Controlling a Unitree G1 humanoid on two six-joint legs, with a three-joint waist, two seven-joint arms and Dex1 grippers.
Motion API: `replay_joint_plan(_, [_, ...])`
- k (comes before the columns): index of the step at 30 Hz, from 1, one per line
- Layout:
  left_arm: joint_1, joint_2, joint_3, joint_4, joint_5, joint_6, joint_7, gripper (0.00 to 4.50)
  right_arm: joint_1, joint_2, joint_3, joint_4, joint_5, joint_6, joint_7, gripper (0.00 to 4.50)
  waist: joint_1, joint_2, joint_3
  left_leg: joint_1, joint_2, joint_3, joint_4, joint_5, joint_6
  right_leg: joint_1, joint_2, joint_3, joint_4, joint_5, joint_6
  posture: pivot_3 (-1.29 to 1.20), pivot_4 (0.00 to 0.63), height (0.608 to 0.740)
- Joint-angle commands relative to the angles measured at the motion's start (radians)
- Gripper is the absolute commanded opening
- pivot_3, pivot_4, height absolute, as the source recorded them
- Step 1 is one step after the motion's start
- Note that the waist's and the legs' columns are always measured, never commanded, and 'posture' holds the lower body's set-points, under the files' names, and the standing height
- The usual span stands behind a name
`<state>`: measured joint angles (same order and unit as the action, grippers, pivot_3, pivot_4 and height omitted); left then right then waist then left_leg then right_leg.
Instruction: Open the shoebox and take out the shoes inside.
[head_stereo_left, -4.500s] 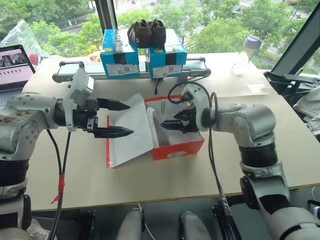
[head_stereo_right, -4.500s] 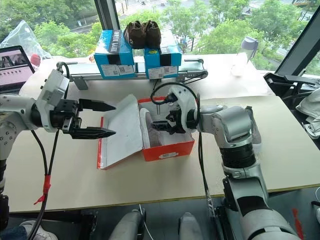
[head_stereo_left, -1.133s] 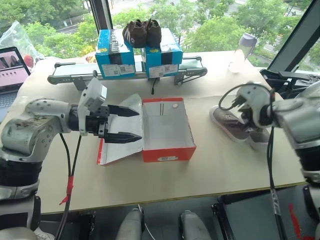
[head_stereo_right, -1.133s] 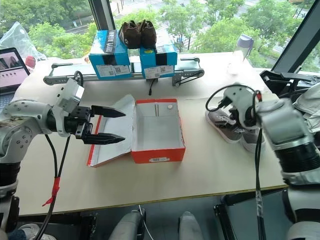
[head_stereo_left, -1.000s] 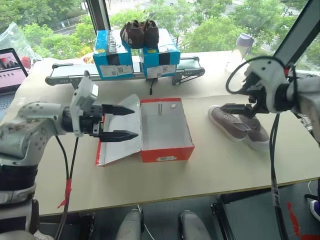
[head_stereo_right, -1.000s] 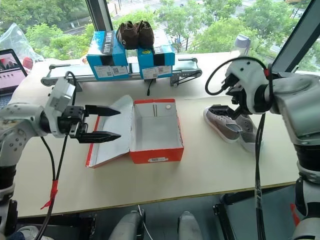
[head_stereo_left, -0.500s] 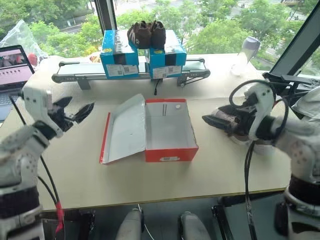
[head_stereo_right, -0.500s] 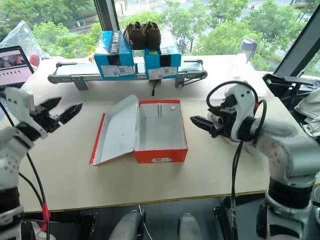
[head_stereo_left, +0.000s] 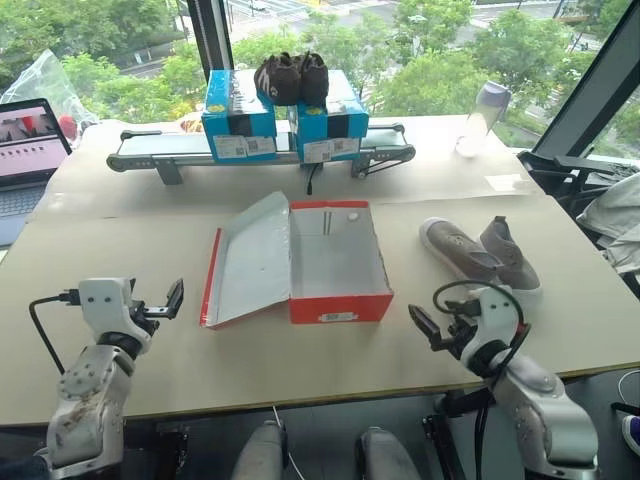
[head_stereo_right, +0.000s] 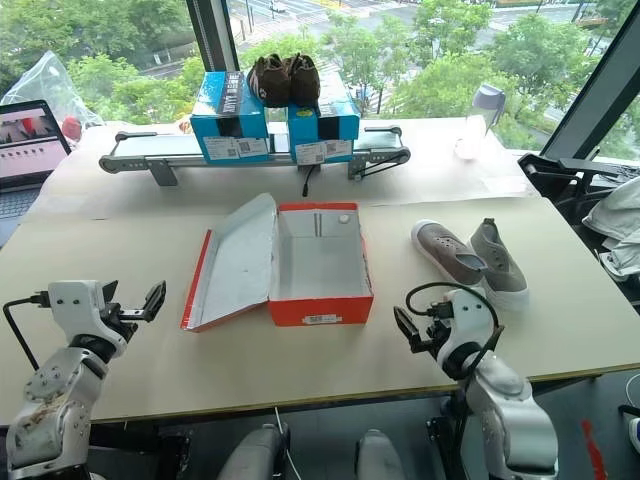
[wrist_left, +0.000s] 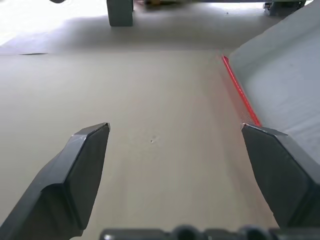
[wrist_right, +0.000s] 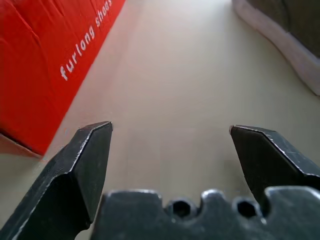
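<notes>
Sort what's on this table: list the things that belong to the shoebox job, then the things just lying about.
Job:
- shoebox, lid open, nothing inside
- shoes, out on the table right of it

Lying about:
- blue boxes
- dark brown shoes on top of them
- conveyor
- laptop
- bottle

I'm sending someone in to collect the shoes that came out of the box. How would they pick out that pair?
Start at the open red shoebox in the middle of the table. On the bare tabletop to its right lie the shoes, side by side. They are grey-taupe slip-ons with white soles, unlike the dark brown pair perched on the blue boxes by the window.
</notes>
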<state>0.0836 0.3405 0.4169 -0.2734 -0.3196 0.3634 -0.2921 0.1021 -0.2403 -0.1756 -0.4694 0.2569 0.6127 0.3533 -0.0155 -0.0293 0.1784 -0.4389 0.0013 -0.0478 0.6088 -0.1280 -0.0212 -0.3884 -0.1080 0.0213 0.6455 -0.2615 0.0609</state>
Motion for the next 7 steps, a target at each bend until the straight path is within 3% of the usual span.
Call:
replay_joint_plan(1, [0.038,-0.042,-0.065,-0.043,0.013,-0.045,-0.001,4.5,0.032,0.028,0.039,0.031,-0.059,-0.162,-0.042,4.44,0.001,0.0,-0.001,0.0,0.0,0.0,0.0,0.0,0.0,0.0,0.0,0.0,0.0,0.0,0.001,0.0,0.15,0.74])
replay_joint_plan(7, [0.13,-0.114,-0.185,-0.068,0.039,-0.081,-0.01,4.5,0.064,0.079,0.105,0.186,-0.136,-0.314,-0.097,4.44,0.003,-0.003,-0.013,0.002,0.001,0.0,-0.001,-0.001,-0.001,0.0,0.0,0.0,-0.003,-0.004,-0.005,0.0,0.15,0.74])
